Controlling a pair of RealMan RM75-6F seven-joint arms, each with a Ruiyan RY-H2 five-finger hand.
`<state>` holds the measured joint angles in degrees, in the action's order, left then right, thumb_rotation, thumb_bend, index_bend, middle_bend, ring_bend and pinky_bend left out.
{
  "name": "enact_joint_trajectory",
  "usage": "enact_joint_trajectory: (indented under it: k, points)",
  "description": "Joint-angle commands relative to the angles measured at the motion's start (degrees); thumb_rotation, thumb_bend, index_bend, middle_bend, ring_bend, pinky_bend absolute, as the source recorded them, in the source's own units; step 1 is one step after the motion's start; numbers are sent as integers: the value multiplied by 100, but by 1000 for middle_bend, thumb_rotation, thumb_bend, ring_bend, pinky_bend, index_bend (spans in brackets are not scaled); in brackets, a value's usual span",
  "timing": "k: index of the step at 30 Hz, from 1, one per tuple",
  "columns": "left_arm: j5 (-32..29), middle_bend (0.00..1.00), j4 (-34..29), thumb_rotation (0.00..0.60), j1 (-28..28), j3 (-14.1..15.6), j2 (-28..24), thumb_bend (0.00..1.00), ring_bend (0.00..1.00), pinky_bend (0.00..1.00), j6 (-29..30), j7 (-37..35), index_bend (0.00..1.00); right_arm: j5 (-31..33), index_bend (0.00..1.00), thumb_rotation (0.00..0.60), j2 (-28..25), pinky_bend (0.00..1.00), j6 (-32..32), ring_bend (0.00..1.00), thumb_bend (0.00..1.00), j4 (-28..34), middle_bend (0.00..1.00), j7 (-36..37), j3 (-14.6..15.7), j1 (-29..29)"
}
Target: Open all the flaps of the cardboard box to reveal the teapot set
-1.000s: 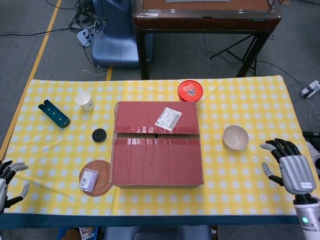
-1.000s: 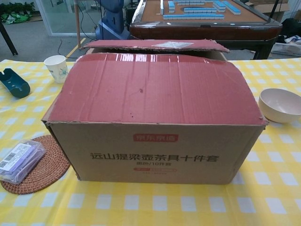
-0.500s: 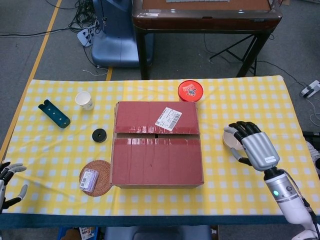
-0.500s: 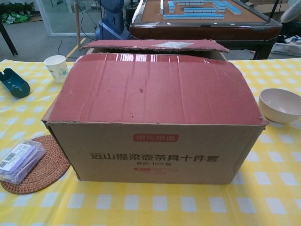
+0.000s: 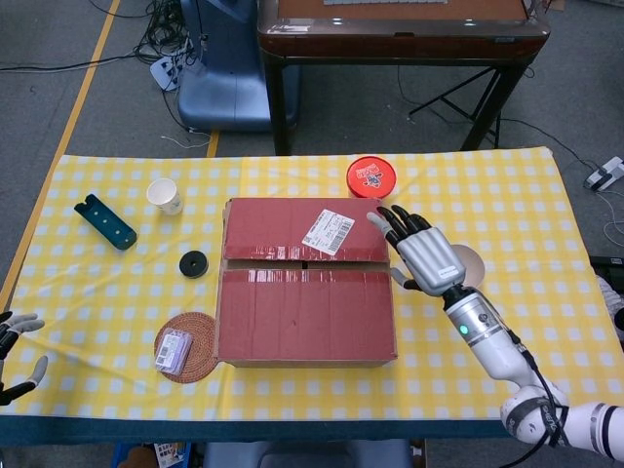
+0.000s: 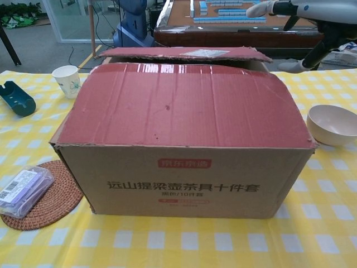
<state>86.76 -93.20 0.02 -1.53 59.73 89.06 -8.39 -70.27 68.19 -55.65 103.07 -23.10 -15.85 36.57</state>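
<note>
This looks like a robotics lab or test room set up inside a plain commercial space. The floor is grey carpet with a yellow tape line (image 5: 83,93) marking off a zone, and loose cables and a power strip (image 5: 164,68) lie on it beyond the far left corner of the table (image 5: 507,195). A blue plastic chair (image 5: 229,73) stands behind the table's far edge, next to a mahjong table (image 6: 234,19) with tiles on top. Glass doors (image 6: 67,17) and potted greenery (image 6: 17,11) show at the far left.
</note>
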Motion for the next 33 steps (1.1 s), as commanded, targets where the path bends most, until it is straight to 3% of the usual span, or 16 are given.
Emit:
enact_joint_trajectory:
  k: [1,19,26,33]
  points:
    - [25,243,-9,600,-2,-2,4,394,130,0,15,-37,361,101,0,600,139,160,20,1,275,-130,37,-57,-19,117]
    - [83,243,18,600,1,36,29,394,130,0,25,-85,360,433,0,600,608,159,-47,0,274,-752,37,-155,-148,693]
    - [68,243,66,600,0,42,46,394,130,0,5,-118,360,645,0,600,459,159,-191,0,275,-847,36,-113,-449,863]
    - [73,243,75,600,8,59,65,394,129,0,0,-110,360,1363,0,600,411,158,-25,0,274,-1223,34,-187,-879,1290]
